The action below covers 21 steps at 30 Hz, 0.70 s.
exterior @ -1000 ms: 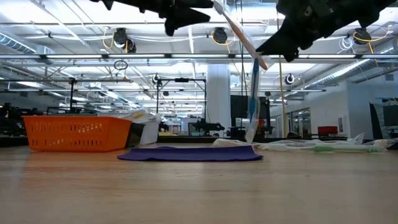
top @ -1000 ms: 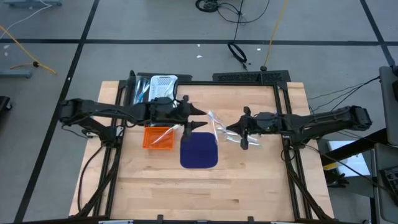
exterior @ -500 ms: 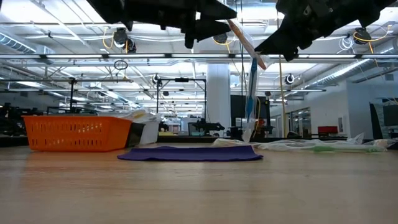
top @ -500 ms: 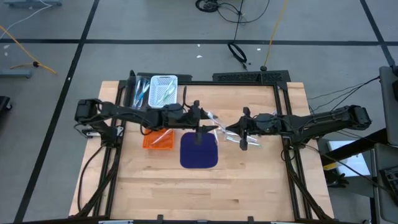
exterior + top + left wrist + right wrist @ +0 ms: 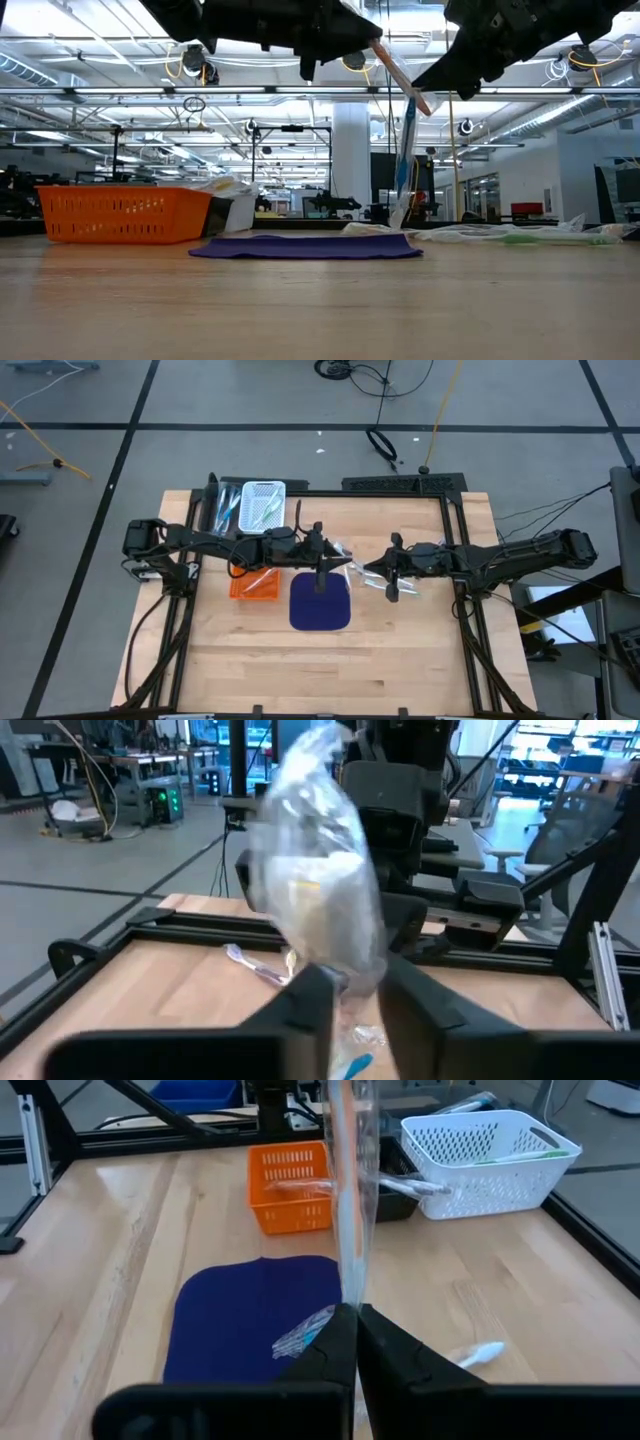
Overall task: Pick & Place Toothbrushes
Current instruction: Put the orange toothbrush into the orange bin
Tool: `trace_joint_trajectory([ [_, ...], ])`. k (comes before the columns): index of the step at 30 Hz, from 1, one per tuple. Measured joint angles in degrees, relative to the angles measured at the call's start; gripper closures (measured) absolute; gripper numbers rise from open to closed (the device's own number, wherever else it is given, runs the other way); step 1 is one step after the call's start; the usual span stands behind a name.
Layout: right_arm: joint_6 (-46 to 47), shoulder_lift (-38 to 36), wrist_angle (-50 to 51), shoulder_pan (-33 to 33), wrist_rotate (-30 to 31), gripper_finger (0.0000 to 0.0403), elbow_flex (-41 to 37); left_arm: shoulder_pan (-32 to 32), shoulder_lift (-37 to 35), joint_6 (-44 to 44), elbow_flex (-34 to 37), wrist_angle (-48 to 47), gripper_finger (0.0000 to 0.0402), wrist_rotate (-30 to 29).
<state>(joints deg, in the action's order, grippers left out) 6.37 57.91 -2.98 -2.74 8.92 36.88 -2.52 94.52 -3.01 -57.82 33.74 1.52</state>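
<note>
Handing over above the blue mat: right gripper pinches a wrapped toothbrush, left gripper closes narrowly on its wrapper; next, likely pulling apart.

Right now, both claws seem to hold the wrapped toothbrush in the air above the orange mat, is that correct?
Not quite: the mat is dark blue, as the high view shows; orange is the basket. Also, the left claw is still closing; only the right claw grips the wrapped toothbrush in the air above it.
</note>
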Motion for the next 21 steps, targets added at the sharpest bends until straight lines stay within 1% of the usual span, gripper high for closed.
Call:
trace_joint_trajectory([
  [2,0.0,0.0,0.3,0.0,0.0,0.0403,0.0,0.0,0.0,0.1,0.0,0.0,0.0375,0.0],
  [3,0.0,0.0,0.6,0.0,-0.1,0.0403,0.0,0.0,0.0,0.1,0.0,0.1,0.0387,0.0],
  [4,0.2,0.0,1.0,0.0,-0.1,0.0402,0.0,0.0,0.0,0.1,0.0,0.2,0.0390,0.1],
  [6,0.3,0.0,2.1,0.0,-0.5,0.0397,0.0,0.0,0.0,0.0,0.0,0.1,0.0388,0.1],
  [8,0.3,0.0,3.4,0.0,-1.5,0.0383,0.0,0.0,0.0,-0.1,0.0,0.3,0.0392,0.1],
  [15,0.3,0.0,5.8,0.1,-1.2,0.0305,0.0,0.0,0.0,-0.4,0.0,0.2,0.0396,-0.4],
  [19,0.3,0.0,7.2,0.1,-1.2,0.0279,0.0,-0.1,-1.1,-0.8,0.0,-2.6,0.0395,-0.7],
  [21,0.4,0.0,8.2,0.1,-1.3,0.0274,0.0,-0.1,-2.5,-1.3,0.0,-6.6,0.0397,-1.5],
])
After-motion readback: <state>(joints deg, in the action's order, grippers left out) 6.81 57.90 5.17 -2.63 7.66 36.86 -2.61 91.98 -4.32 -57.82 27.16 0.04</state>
